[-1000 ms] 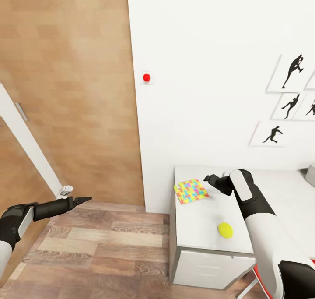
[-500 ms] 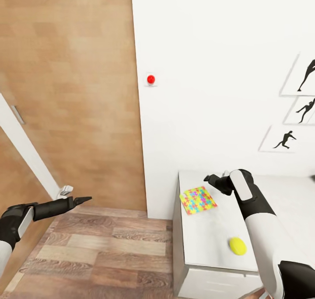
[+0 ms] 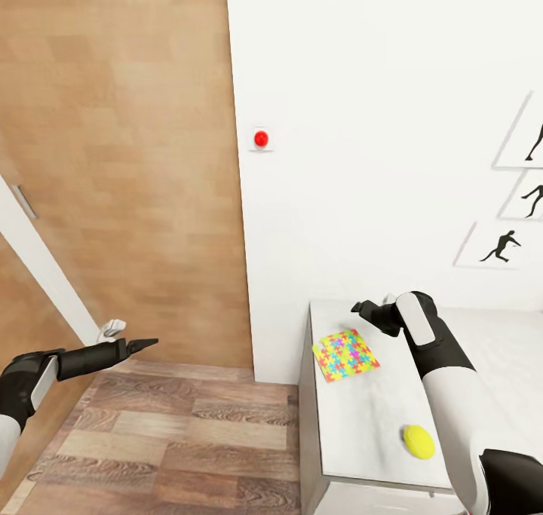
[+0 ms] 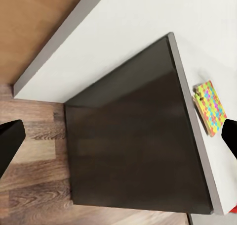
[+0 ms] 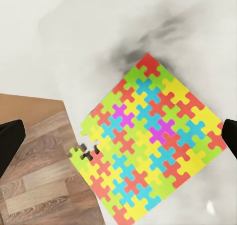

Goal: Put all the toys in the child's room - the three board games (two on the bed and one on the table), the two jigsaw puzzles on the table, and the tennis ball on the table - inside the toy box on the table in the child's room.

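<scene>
A square jigsaw puzzle [image 3: 345, 354] in bright interlocking colours lies flat near the left end of the table [image 3: 362, 424]. It also shows in the right wrist view as the jigsaw puzzle [image 5: 148, 141] and in the left wrist view as the jigsaw puzzle [image 4: 210, 109]. The yellow-green tennis ball [image 3: 418, 440] rests nearer me on the same top. My right gripper [image 3: 362, 308] hovers open above the table, just beyond the puzzle, its fingertips [image 5: 10, 141] wide apart and empty. My left gripper [image 3: 143, 343] hangs open over the floor, well left of the table.
A white wall with a red button [image 3: 261, 139] rises behind the table, with black silhouette posters [image 3: 505, 247] to the right. A wood-panelled wall [image 3: 121, 160] and a white door edge [image 3: 38, 259] stand left. Wood-plank floor [image 3: 173, 432] lies between. The table's dark end panel [image 4: 133, 141] faces my left gripper.
The whole view has swung left, so the table, puzzle and ball sit further right and lower in the picture. Both arms keep the same pose.
</scene>
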Controlling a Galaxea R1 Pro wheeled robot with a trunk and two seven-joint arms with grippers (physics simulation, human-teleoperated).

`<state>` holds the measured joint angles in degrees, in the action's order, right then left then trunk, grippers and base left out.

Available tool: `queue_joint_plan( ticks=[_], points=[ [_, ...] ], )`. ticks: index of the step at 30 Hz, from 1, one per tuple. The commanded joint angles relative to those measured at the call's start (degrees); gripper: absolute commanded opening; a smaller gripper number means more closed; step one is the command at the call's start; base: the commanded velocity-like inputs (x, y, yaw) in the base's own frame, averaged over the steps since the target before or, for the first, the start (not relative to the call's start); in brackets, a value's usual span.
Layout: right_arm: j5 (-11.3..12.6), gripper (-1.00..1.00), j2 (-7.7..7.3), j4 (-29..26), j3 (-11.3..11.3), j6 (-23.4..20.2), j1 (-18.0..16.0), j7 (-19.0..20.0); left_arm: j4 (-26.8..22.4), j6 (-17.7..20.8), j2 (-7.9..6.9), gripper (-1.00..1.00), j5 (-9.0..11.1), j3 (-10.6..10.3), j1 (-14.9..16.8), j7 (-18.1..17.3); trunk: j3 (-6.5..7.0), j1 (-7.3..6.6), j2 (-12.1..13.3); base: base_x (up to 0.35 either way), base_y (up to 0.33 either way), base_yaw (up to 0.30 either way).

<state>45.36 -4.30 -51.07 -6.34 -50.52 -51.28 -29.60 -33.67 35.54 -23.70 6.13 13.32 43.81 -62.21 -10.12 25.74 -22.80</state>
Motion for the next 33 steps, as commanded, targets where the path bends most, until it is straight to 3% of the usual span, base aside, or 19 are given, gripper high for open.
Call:
queue_joint_plan(
  ticks=[1, 4, 8, 13, 16, 21, 33],
  points=[
    [0.52, 1.00, 0.00, -0.02, -0.01, -0.11, -0.05, -0.58, 0.01, 0.44, -0.01, 1.00, 0.20, 0.04, 0.05, -0.12, -0.12, 0.04, -0.12, 0.034, 0.004, 0.000],
    [-0.20, 1.00, -0.01, 0.13, -0.01, -0.07, -0.05, -0.61, 0.01, 0.42, -0.02, 1.00, 0.20, 0.04, 0.05, -0.11, -0.12, 0.04, -0.12, 0.022, 0.003, 0.000],
    [-4.63, 1.00, -0.01, 1.28, -0.17, 0.85, -0.05, -0.59, 0.01, 0.41, 0.02, 1.00, 0.20, 0.04, 0.05, -0.11, -0.12, 0.04, -0.12, 0.007, 0.001, 0.000],
    [-10.98, 1.00, -0.06, 5.74, -0.32, 5.25, -0.31, -0.36, 0.01, 0.41, 0.03, 1.00, 0.20, 0.03, 0.05, 0.09, -0.12, 0.04, -0.12, 0.002, 0.000, 0.000],
    [-12.34, 1.00, -0.11, 8.21, -0.33, 6.97, -0.42, -0.22, 0.01, 0.41, 0.05, 1.00, 0.20, 0.00, 0.05, 0.13, -0.12, 0.04, -0.12, 0.000, 0.000, 0.000],
    [-13.09, 1.00, -0.11, 9.93, -0.26, 9.14, -0.45, -0.06, 0.01, 0.37, 0.06, 1.00, 0.20, -0.04, 0.05, 0.23, -0.12, 0.04, -0.12, 0.000, 0.000, 0.000],
    [-13.10, 1.00, 0.75, 10.21, -0.28, 9.63, -0.41, 0.07, 0.01, 0.30, 0.06, 1.00, 0.20, 0.03, 0.05, 0.28, -0.44, 0.04, -0.12, 0.049, 0.000, 0.000]
  ],
)
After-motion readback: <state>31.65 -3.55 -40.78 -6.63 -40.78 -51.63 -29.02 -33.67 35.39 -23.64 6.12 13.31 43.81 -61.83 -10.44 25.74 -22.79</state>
